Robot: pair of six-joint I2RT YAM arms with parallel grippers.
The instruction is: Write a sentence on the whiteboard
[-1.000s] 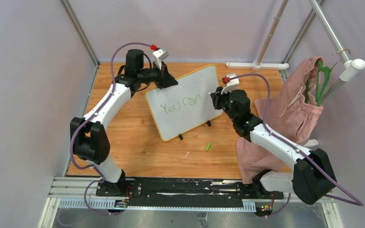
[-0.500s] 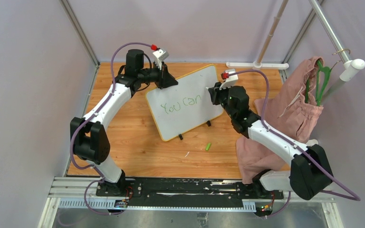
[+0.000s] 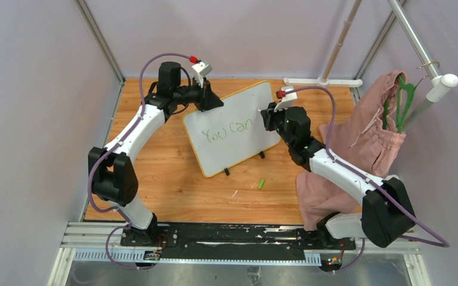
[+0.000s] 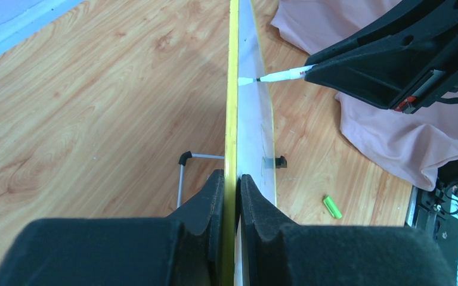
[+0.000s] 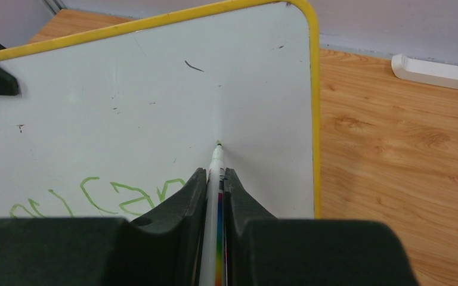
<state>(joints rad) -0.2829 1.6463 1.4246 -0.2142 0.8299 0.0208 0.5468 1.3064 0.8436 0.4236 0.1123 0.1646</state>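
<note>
- whiteboard [image 3: 238, 113]: small and rectangular with rounded corners, a glossy white face and a thin yellow rim. It stands tilted on two small black feet [image 3: 226, 171], between the two grippers.
- sentence [image 3: 228, 131]: green handwritten lettering reading "You can", in one line across the board's middle. It ends just left of the right gripper's fingers. A few faint dark specks and one short stroke mark the face above it.
- left gripper [image 4: 231, 179]: clenched on the whiteboard's upper left edge, one black padded finger on the face and the other on the back. The yellow rim runs straight out from between them.
- right gripper [image 5: 216, 179]: clamped on the marker [image 5: 216, 158], which points ahead of the fingers. Its tip touches the white face just past "can", near the board's right rim.
- marker: slim white barrel with a green tip and a multicoloured band down between the fingers.
- green cap [image 3: 262, 184]: a small bright cylinder lying on the table, nearer the bases than the board's feet and well apart from both grippers.
- pink cloth [image 3: 364, 143]: soft and creased, hung on a green hanger [image 3: 402, 101] to the right of the right gripper. Its lower folds crowd the right arm.
- white rod base [image 3: 322, 81]: a flat bar at the far edge, beyond the right gripper.
- table [image 3: 173, 179]: smooth, with a warm orange wood grain.
</note>
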